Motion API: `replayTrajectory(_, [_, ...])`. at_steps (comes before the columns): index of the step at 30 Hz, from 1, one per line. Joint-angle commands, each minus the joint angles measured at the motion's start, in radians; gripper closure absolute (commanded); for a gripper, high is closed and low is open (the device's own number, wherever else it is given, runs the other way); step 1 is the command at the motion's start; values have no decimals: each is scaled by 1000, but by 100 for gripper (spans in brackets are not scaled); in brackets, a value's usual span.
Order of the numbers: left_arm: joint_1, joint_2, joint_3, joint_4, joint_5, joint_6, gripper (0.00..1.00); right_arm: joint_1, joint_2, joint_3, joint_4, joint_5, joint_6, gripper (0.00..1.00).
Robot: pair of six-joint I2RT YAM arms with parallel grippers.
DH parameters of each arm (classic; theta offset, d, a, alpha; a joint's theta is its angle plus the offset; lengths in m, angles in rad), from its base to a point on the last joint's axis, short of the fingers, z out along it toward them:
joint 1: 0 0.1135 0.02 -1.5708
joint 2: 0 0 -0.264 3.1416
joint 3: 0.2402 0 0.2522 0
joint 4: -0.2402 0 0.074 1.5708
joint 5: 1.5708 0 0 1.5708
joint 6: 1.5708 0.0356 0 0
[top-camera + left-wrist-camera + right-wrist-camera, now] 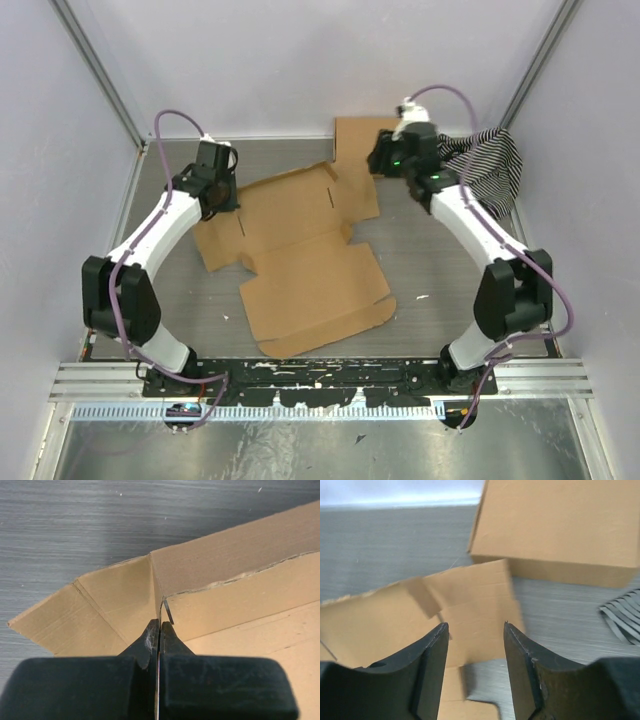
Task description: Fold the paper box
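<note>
On a brushed table [420, 270] lies the corrugated paper box [300, 250].

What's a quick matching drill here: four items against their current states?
1 left end effector
2 right end effector
3 paper box
4 striped cloth

A open, holding nothing
B mostly flat, mid-table
C shut on a raised cardboard edge
D bunched at the far right corner

Pairs: 1-C, 2-A, 3-B, 4-D
</note>
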Motion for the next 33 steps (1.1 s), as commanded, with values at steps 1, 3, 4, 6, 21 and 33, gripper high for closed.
replayTrajectory(1, [-3, -124, -145, 264, -58, 46, 100, -183, -140, 9, 10, -198, 12, 46])
replayTrajectory(3, [-3, -168, -213, 346, -51, 61, 100, -238, -132, -4, 7, -247, -17, 47])
replayTrajectory(4, [-3, -188, -244, 385, -46, 72, 100, -256, -120, -8, 4, -274, -36, 47])
replayTrajectory(6, [-4, -228, -295, 458, -33, 98, 100, -283, -80, -6, -17, -350, -70, 47])
replayTrajectory(21, [-6, -260, -424, 688, 97, 208, 100, -326, 249, 139, -81, -646, -167, 55])
replayTrajectory(33, [-6, -104, -299, 561, -36, 192, 100, -302, 124, -68, -45, -722, -241, 54])
